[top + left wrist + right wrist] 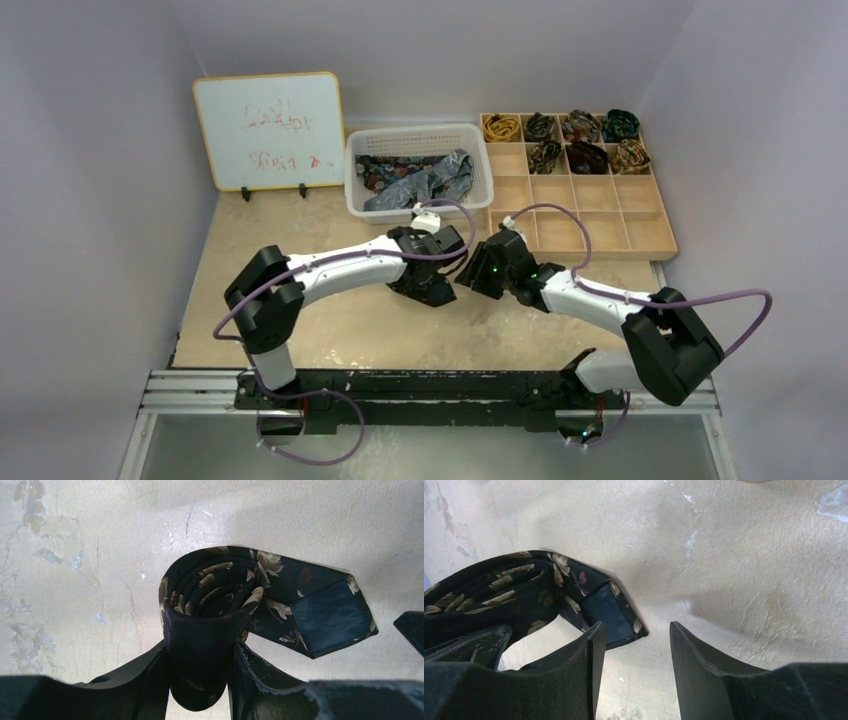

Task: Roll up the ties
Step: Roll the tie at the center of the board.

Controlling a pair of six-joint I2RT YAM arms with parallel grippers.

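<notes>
Top view: loose ties [420,180] were contained in the white basket [415,130]; seven rolled ties [587,157] were stored in the tray [600,215], in its far compartments.

Left wrist view: a coiled tie [215,592] was clamped by the left gripper [200,667].

Right wrist view: the right gripper [634,645] was parted beside the tie's tail.

A robot test lab is being shown: a table [330,335] is being closed in by plain white walls [90,200], two robot arms [340,265] are being held on a metal rail [190,392], and a whiteboard [268,130] is being propped behind.
</notes>
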